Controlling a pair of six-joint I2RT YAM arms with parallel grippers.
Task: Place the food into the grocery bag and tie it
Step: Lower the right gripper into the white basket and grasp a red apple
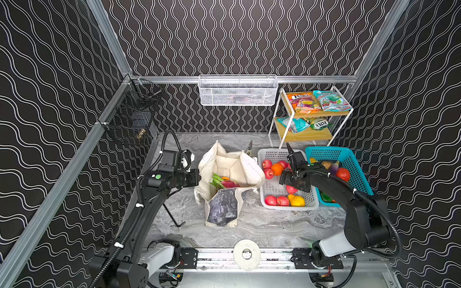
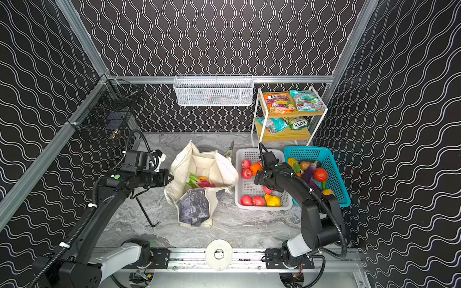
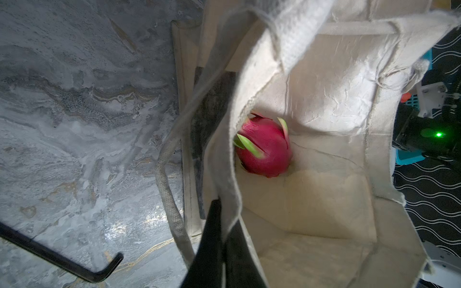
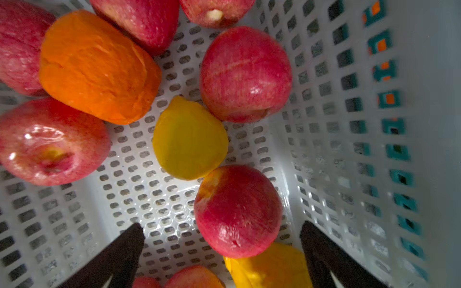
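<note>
Loading step: left pincer [image 3: 223,224] clamped on bag [image 1: 249,172] rim, dragon fruit [image 3: 264,147] inside; right pincer [image 4: 222,228] wide over apple [image 4: 238,212] in white basket [image 4: 149,199]. Next, I'd say: descend, close, carry to bag.

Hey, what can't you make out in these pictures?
Mesh basket contents: the mesh blurs them in both top views.
Wire basket contents: too dark and small, both top views.
Orange item in the bag: mostly behind the dragon fruit in a top view; the bag wall hides it from the left wrist view.
Teal basket near end: the right arm covers it in both top views.
</note>
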